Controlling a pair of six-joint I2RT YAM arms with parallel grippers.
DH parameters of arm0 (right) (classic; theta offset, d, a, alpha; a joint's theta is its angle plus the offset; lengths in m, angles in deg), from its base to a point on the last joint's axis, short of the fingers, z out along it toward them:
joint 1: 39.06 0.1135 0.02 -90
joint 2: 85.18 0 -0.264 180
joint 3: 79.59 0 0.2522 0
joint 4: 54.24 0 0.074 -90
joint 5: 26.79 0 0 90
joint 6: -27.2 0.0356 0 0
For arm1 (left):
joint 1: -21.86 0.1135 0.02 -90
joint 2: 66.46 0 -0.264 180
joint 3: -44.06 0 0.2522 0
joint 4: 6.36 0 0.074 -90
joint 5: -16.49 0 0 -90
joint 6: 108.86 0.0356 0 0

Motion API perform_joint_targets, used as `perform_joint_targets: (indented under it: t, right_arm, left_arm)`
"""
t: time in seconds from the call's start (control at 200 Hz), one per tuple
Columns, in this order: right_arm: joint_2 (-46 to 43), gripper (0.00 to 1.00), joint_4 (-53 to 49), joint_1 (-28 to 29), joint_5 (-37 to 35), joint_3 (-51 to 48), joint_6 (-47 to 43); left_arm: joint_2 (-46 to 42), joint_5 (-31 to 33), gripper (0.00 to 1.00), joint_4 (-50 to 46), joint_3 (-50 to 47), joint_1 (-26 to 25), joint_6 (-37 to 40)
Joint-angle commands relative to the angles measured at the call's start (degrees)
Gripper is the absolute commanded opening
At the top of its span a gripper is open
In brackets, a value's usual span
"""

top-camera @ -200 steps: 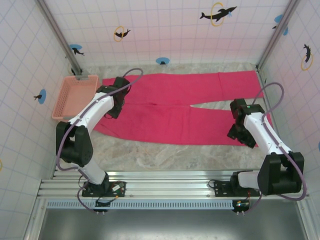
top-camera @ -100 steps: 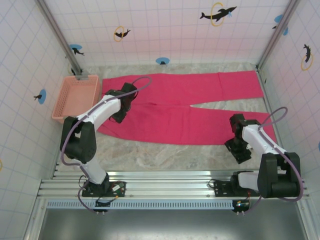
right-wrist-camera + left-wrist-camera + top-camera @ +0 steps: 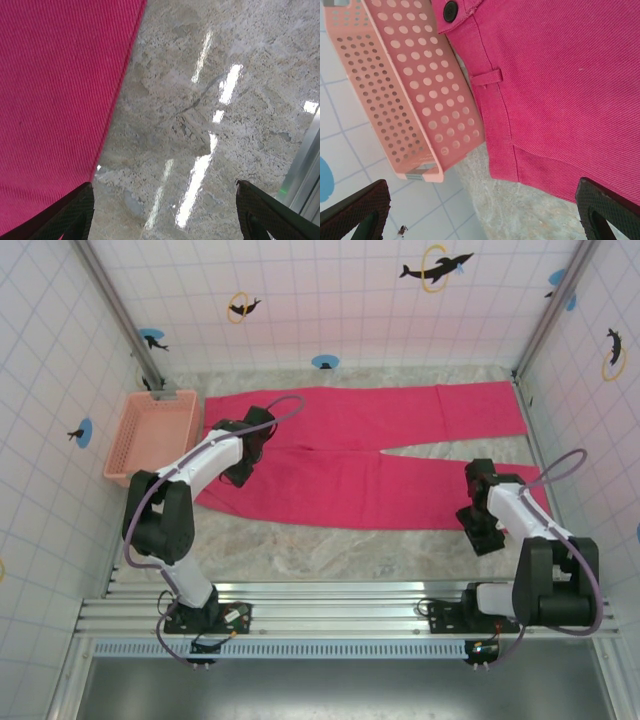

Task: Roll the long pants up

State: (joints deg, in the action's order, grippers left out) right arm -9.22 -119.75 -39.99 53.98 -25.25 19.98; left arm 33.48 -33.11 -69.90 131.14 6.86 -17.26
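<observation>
The long pants (image 3: 370,455) lie flat across the marble table, waist at the left and both legs running right. My left gripper (image 3: 238,468) hovers open over the waist end. In the left wrist view its fingertips (image 3: 357,210) frame bare table beside the waistband (image 3: 495,125), which carries a belt loop (image 3: 487,78) and a dark button (image 3: 451,10). My right gripper (image 3: 480,532) stands open at the front edge of the near leg, close to its hem. In the right wrist view the pants' edge (image 3: 55,100) runs along the left. Only marble lies in the right gripper's (image 3: 165,215) gap.
A pale pink lattice basket (image 3: 150,435) sits at the left wall, its corner touching the waistband (image 3: 405,85). Tiled walls and metal posts close the table on three sides. A metal rail (image 3: 330,605) runs along the near edge. Bare marble (image 3: 200,125) lies in front of the pants.
The right gripper has come off the near leg toward the table's front edge and its jaws narrowed a little. The left arm folded its elbow inward and its gripper shifted slightly right.
</observation>
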Motion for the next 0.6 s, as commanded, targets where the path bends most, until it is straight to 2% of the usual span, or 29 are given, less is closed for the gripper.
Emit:
perform_joint_targets:
  t: [0.0, 0.19, 0.315, 0.465, 0.5, 0.52, 0.595]
  right_arm:
    - [3.2, 0.76, 2.4, -1.6, -1.5, 2.4, 1.2]
    - [9.8, 0.77, 4.3, -3.3, -0.8, 7.1, 0.0]
    - [13.7, 0.76, 4.6, -4.5, 0.4, 9.4, -1.2]
    - [17.3, 0.66, 4.7, -5.0, 1.6, 11.4, -2.2]
    - [17.9, 0.65, 4.8, -5.1, 2.0, 11.6, -2.5]
    - [18.3, 0.64, 4.7, -5.1, 2.2, 11.9, -2.5]
    - [19.4, 0.6, 5.0, -5.2, 2.9, 12.2, -2.6]
  left_arm:
    - [-1.9, -1.1, 0.97, -0.5, -2.0, 0.0, 1.8]
    - [-4.5, -3.6, 0.97, -3.1, -3.1, -1.9, 2.2]
    - [-3.8, -3.0, 0.97, -6.2, -2.7, -5.7, 2.4]
    - [0.8, 0.9, 0.97, -12.5, -1.6, -13.0, 0.0]
    - [2.2, 1.0, 0.96, -14.2, -1.1, -13.2, -0.7]
    - [2.8, 0.8, 0.96, -15.1, -0.9, -15.3, -1.1]
    - [4.4, 1.0, 0.93, -18.2, -0.2, -16.8, -2.7]
